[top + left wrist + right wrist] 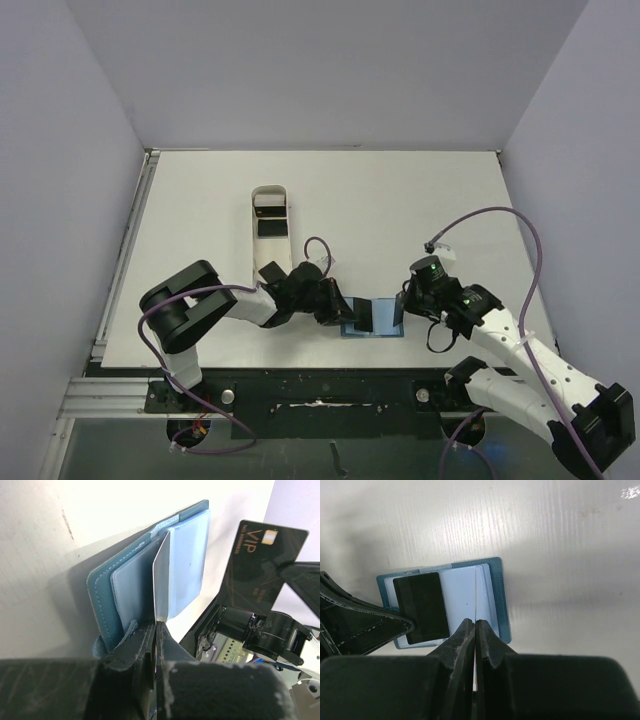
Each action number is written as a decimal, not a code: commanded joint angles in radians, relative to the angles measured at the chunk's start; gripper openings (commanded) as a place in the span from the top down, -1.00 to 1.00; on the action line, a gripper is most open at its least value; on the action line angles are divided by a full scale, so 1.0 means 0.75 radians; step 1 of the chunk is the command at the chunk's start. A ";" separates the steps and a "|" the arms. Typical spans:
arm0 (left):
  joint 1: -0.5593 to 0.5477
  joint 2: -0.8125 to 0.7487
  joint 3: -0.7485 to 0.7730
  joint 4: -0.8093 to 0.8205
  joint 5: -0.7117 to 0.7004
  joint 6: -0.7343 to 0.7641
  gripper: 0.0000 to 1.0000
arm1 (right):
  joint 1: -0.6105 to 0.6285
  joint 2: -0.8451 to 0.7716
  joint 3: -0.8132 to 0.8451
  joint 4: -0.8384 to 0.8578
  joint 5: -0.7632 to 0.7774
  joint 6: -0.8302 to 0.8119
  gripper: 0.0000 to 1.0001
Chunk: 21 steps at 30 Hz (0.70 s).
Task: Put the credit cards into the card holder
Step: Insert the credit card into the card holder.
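My left tool (156, 629) is pressing together on the end of a thin striped card (422, 607) and holding it on edge over the open card holder (107, 597). The card's flat face is showing glossy black, with a band running along one long side. My right tool (475, 627) is likewise clamping down on a VIP card (260, 555). This is a rigid black rectangle with gold lettering and a small gold chip, tilting up just beside the holder's right side.

The card holder is lying open on the counter (555, 525) between the two tools, near the front edge. It is showing a teal, leather-like cover with pale stitching around rounded corners. Inside are smooth, pale blue, translucent sleeves. The counter is looking matte white with a faint grain.

Farther back, well apart from the holder, a long white tray (270, 200) with a rounded end is holding another black card (271, 227).
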 commanded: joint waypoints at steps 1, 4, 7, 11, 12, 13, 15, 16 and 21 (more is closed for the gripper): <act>-0.006 0.005 0.043 -0.033 -0.039 0.043 1.00 | 0.000 0.055 0.120 -0.100 0.125 -0.033 1.00; -0.008 0.007 0.039 -0.022 -0.035 0.042 1.00 | 0.004 0.114 0.170 -0.149 0.144 -0.021 1.00; -0.009 0.010 0.037 -0.006 -0.025 0.038 1.00 | 0.003 0.183 0.237 -0.225 0.212 0.000 1.00; -0.008 -0.006 0.033 -0.001 -0.020 0.040 1.00 | 0.004 0.207 0.288 -0.264 0.257 0.000 1.00; -0.008 -0.011 0.034 -0.002 -0.020 0.041 1.00 | 0.003 0.227 0.299 -0.280 0.278 -0.002 1.00; -0.008 -0.013 0.036 -0.002 -0.017 0.043 1.00 | 0.003 0.254 0.310 -0.304 0.303 0.000 1.00; -0.008 -0.008 0.045 0.003 -0.005 0.046 1.00 | 0.003 0.308 0.316 -0.326 0.331 0.000 1.00; -0.008 0.000 0.051 0.013 0.005 0.046 1.00 | 0.003 0.323 0.309 -0.309 0.330 -0.009 1.00; -0.014 0.011 0.059 0.044 0.031 0.046 1.00 | -0.022 0.336 0.248 -0.199 0.264 -0.042 1.00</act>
